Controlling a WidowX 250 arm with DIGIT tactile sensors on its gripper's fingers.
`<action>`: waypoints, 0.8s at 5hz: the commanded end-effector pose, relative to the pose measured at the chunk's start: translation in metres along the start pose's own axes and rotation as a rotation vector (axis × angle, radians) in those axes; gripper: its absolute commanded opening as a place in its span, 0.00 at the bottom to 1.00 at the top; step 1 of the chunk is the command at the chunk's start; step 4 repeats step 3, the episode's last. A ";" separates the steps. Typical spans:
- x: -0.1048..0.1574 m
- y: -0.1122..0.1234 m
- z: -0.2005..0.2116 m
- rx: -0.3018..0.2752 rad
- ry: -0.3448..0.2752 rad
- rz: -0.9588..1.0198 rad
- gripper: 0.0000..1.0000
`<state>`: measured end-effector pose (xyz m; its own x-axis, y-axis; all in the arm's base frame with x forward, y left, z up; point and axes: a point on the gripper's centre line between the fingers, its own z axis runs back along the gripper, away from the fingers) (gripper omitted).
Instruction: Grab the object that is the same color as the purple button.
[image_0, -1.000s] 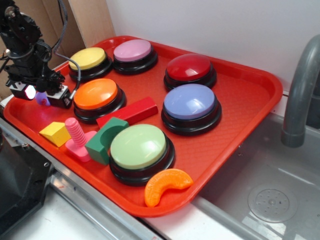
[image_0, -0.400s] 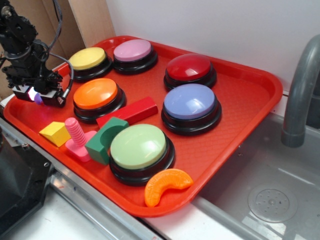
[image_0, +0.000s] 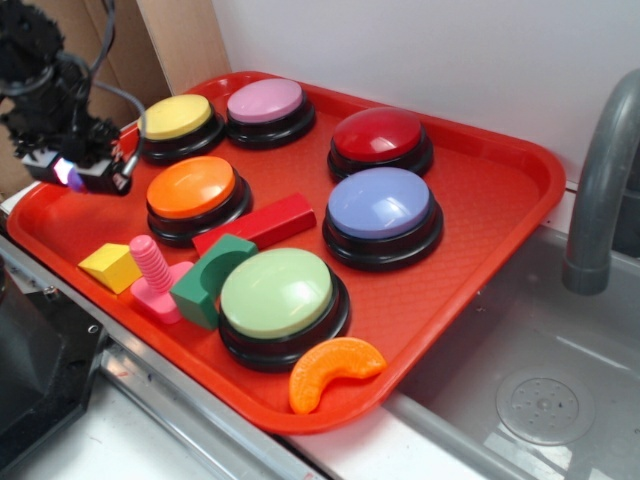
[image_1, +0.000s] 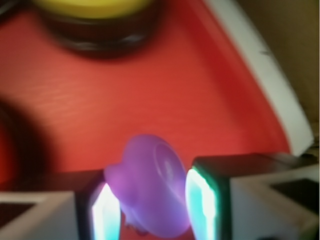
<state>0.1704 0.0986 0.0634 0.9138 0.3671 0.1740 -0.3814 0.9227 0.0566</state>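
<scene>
We have the pincer (image_1: 152, 207) pinching the purple toy piece (image_1: 150, 187) between both pads, clear above the red tray (image_0: 480, 190). Held aloft near the yellow button (image_0: 176, 117), it looks securely grabbed.

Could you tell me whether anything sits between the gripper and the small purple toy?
Nothing visible does. In the wrist view the purple toy sits directly between the two fingers of the gripper, which is shut on it above the red tray.
</scene>
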 end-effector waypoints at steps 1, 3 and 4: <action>0.014 -0.074 0.076 -0.181 0.054 -0.173 0.00; 0.024 -0.110 0.094 -0.199 0.037 -0.213 0.00; 0.024 -0.110 0.094 -0.199 0.037 -0.213 0.00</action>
